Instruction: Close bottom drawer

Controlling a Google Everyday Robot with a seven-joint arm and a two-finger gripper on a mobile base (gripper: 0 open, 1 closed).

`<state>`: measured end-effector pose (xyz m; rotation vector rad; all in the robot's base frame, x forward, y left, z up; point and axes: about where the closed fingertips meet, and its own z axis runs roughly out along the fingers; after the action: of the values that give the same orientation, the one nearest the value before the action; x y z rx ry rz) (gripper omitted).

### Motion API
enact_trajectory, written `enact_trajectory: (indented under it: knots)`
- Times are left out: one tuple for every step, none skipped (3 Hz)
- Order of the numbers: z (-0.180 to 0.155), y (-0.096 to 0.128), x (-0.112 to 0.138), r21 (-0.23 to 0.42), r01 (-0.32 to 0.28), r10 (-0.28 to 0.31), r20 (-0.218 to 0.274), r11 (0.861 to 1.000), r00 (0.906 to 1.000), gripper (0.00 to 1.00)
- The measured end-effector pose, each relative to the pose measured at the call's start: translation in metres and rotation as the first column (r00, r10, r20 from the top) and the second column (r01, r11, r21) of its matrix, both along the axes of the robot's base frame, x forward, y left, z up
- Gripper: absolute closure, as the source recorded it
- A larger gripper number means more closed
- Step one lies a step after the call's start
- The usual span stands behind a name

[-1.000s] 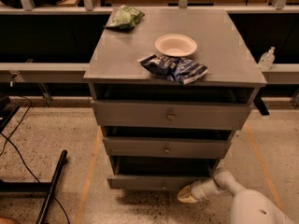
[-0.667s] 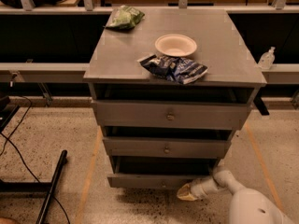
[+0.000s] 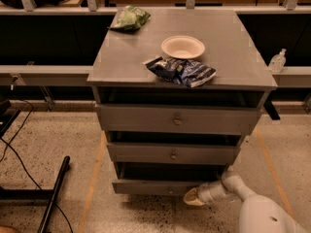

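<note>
The gripper [image 3: 193,196], closed, sits at the front of the part-open bottom drawer [image 3: 150,187], which seems to need a straight push in.

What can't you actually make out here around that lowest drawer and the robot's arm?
- Camera view: the inside of the bottom drawer, hidden in shadow under the middle drawer.
- Camera view: whether the pincer, low at that drawer's front right, touches the panel; shadow covers the contact.
- Camera view: most of the arm, cut off by the bottom edge.
</note>
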<state>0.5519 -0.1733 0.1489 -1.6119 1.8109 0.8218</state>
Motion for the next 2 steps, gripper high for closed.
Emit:
enact_trajectory:
  knots:
    - [-0.0001, 0.0004, -0.0004, 0.000, 0.000, 0.000, 0.000, 1.000, 1.0000, 1.00]
    - [-0.0001, 0.0004, -0.0004, 0.000, 0.000, 0.000, 0.000, 1.000, 1.0000, 1.00]
